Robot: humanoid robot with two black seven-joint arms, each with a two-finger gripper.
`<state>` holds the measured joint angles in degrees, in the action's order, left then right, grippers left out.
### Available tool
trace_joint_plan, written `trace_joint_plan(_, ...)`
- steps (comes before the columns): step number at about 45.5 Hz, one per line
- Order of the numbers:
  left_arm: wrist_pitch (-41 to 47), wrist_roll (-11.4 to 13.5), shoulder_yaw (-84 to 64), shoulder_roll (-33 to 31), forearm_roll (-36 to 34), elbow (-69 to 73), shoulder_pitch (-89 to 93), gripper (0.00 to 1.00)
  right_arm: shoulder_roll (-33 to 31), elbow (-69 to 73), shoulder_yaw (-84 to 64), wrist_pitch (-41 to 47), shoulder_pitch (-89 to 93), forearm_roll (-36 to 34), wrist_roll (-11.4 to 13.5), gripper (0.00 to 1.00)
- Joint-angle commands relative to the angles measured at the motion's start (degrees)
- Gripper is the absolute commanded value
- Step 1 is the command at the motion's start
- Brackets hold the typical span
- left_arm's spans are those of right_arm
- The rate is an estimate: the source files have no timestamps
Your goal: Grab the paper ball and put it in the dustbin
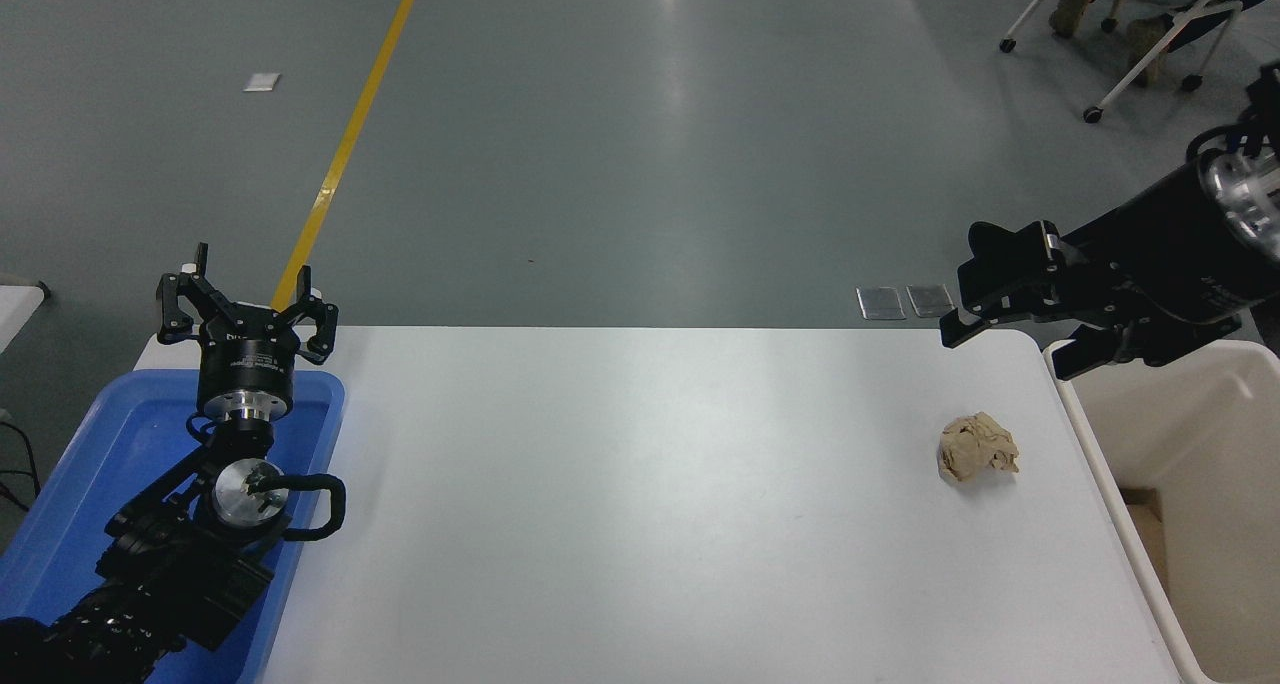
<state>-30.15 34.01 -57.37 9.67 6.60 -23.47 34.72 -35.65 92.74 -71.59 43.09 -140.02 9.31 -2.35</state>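
The tan paper ball [977, 447] lies on the white table [640, 504] near its right edge. The cream-white dustbin [1100, 464] stands just right of the table. My right gripper [1005, 349] comes in from the right edge, open and empty. It hovers over the table's far right corner, above and behind the ball. My left gripper [245, 304] is parked at the lower left, open and empty, over the blue tray.
A shallow blue tray [150, 444] sits at the table's left end under the left arm. A yellow floor line [345, 144] runs beyond the table. A wheeled chair [1140, 34] stands at the far right.
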Motion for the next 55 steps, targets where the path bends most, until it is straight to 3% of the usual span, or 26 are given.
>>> trace_joint_plan(1, 0.0, 0.0, -0.03, 0.0, 0.08, 0.0, 0.08, 0.99, -0.03, -3.0, -0.65, -2.39, 5.71, 1.58, 0.33, 1.0)
trace_joint_plan(23, 0.0, 0.0, -0.03, 0.0, -0.01, 0.0, 0.08, 0.99, 4.01, -25.41, 0.84, -20.85, 36.73, 1.85, 0.59, 1.0)
trace_joint_plan(40, 0.0, 0.0, -0.03, 0.0, -0.01, 0.0, 0.08, 0.99, 4.36, -37.19, 8.58, -24.72, 56.96, -4.65, 0.5, 1.0)
trace_joint_plan(55, 0.0, 0.0, -0.03, 0.0, 0.08, 0.0, 0.08, 0.99, 14.47, -50.9, 10.51, -28.41, 68.65, -4.74, 0.5, 1.0)
